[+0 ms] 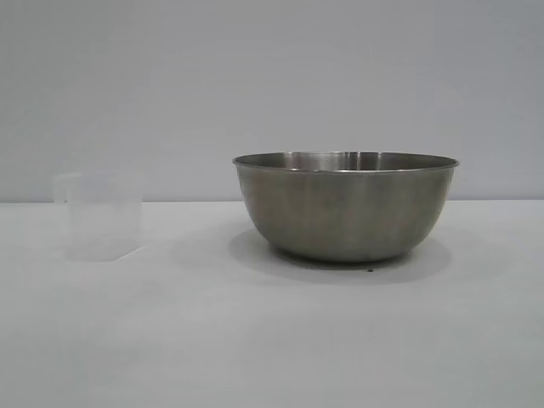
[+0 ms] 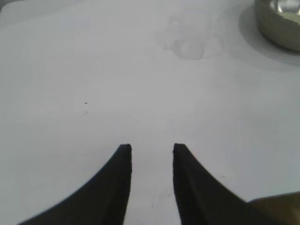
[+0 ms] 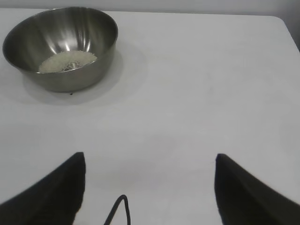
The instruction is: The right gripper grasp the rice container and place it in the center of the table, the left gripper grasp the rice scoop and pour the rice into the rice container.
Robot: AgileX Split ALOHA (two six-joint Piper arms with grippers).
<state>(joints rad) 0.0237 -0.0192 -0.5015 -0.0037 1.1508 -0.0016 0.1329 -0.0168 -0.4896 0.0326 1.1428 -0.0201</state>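
The rice container (image 1: 346, 206), a large steel bowl, stands upright on the white table (image 1: 255, 340), right of centre in the exterior view. In the right wrist view the rice container (image 3: 61, 47) holds a small heap of rice (image 3: 68, 61). The rice scoop (image 1: 98, 217), a translucent cup, stands upright on the table to the bowl's left. Neither arm shows in the exterior view. My left gripper (image 2: 152, 147) is open over bare table, well short of the faint rice scoop (image 2: 187, 47) and the bowl (image 2: 281, 23). My right gripper (image 3: 150, 157) is wide open, far from the bowl, with nothing between its fingers.
A plain grey wall rises behind the table. In the right wrist view the table's far edge and corner (image 3: 281, 18) show beyond the bowl. A thin black cable loop (image 3: 119, 208) hangs between the right fingers.
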